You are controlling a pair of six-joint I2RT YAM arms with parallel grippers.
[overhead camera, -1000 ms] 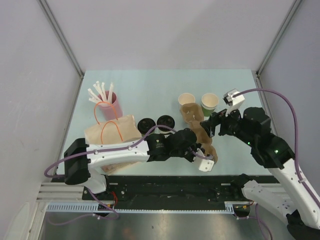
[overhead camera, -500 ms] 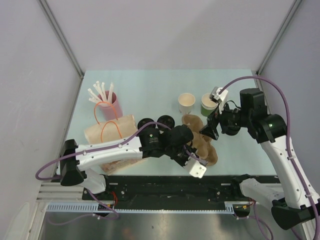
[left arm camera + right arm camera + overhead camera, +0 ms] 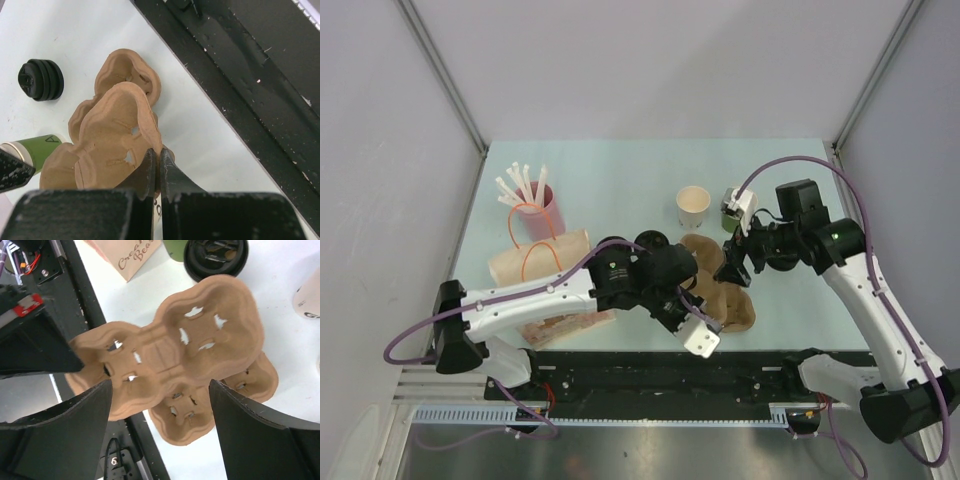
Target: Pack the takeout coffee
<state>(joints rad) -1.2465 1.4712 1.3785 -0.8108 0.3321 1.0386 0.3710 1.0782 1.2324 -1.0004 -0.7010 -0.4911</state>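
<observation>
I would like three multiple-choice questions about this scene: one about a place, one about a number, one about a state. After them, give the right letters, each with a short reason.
1. Where does the pink cup with straws stand?
A. At the far left of the table, just behind the paper bag
B. At the near right corner
C. In the middle of the table

2. How many brown pulp trays show in the right wrist view?
A. One
B. Two
C. Four

3. What is the state of the left gripper?
A. Wide open, holding nothing
B. Shut on the edge of the upper pulp tray
C. Shut on a cup

Answers:
1 A: the top view shows it at the left, behind the bag.
2 B: the upper tray partly covers the lower pulp tray.
3 B: the left wrist view shows both fingers pinching that tray's edge.
</observation>
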